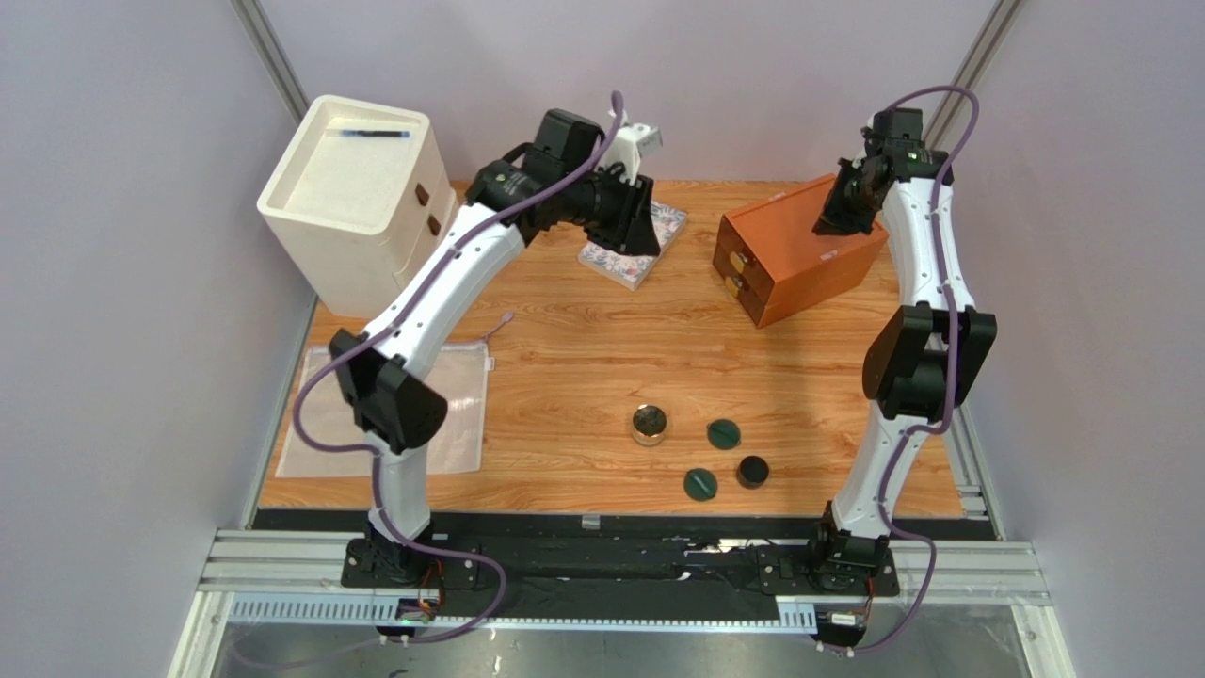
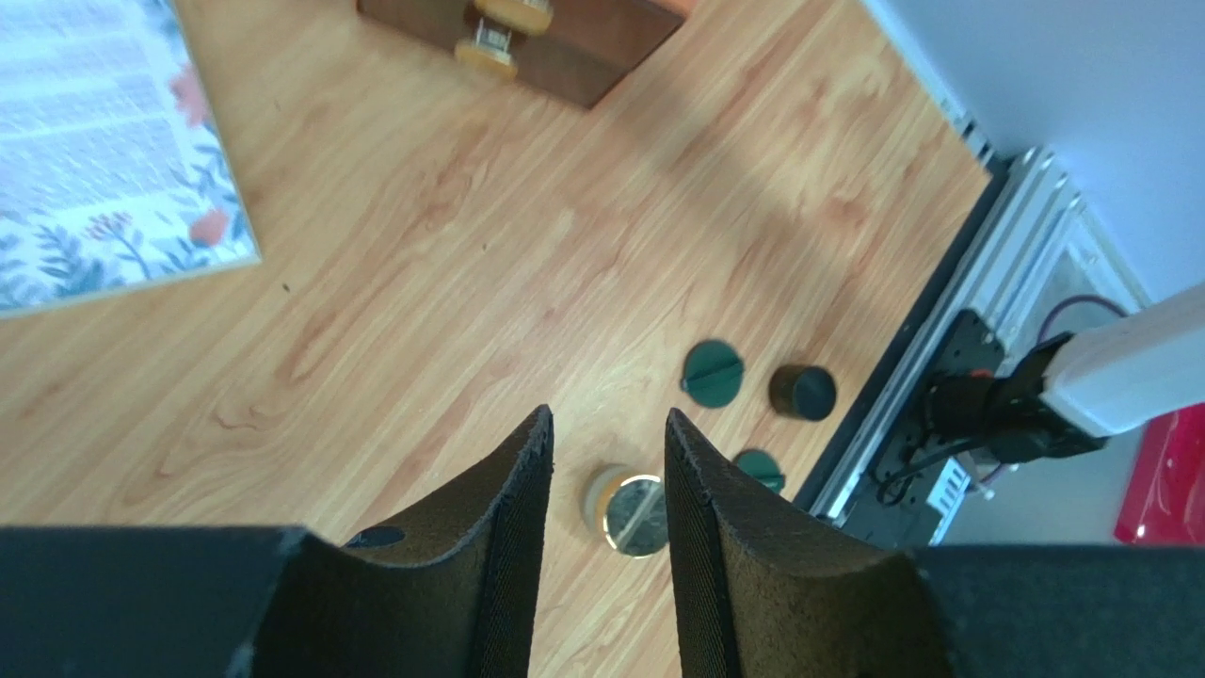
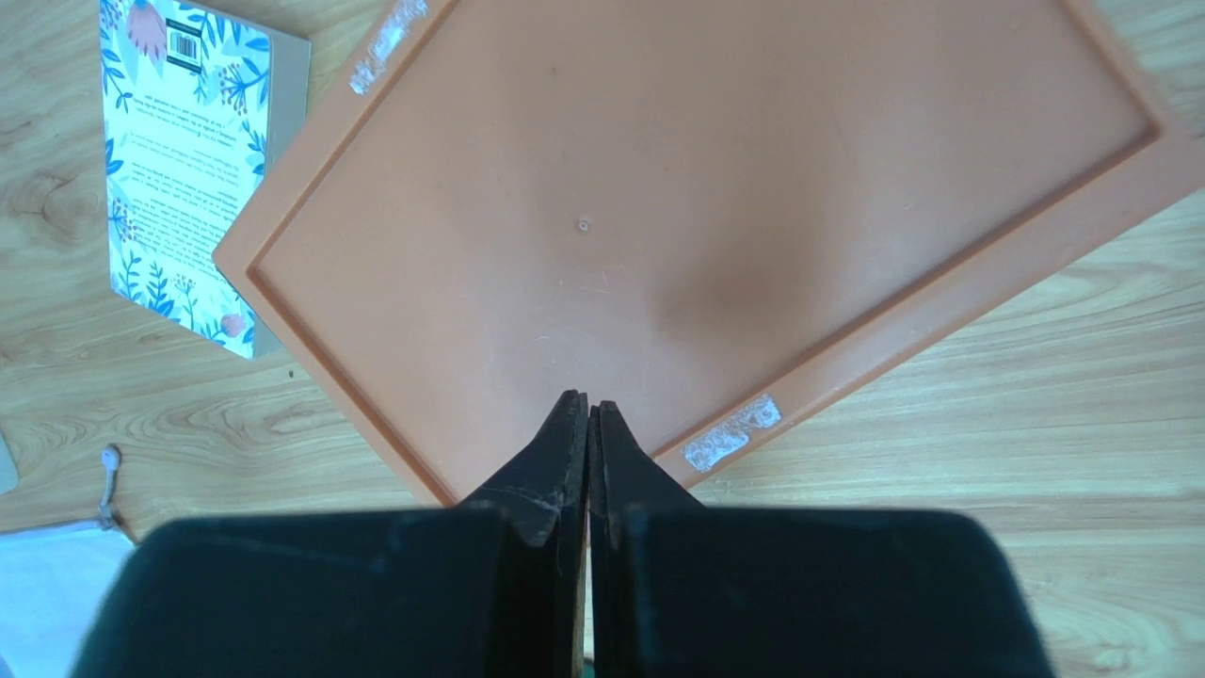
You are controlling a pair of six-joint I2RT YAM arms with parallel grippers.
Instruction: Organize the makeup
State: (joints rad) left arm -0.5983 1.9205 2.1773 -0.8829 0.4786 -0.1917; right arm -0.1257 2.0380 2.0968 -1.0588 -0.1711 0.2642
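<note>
The light is bright and even, falling softly from overhead, so shadows on the wood surface (image 1: 566, 367) are faint with blurred edges. A dull shadow lies on the orange box (image 3: 707, 184) just ahead of the right hand (image 3: 590, 403). In the left wrist view the booklet (image 2: 99, 141) looks washed out and a little soft, the compact (image 2: 630, 512) catches a glint, and the dark fingers (image 2: 495, 565) of the left hand (image 2: 608, 414) are blurred up close. The overhead view is sharp throughout.

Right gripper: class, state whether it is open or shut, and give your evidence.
Shut: the right gripper shows both fingertips together, nothing held, over the orange box.
</note>
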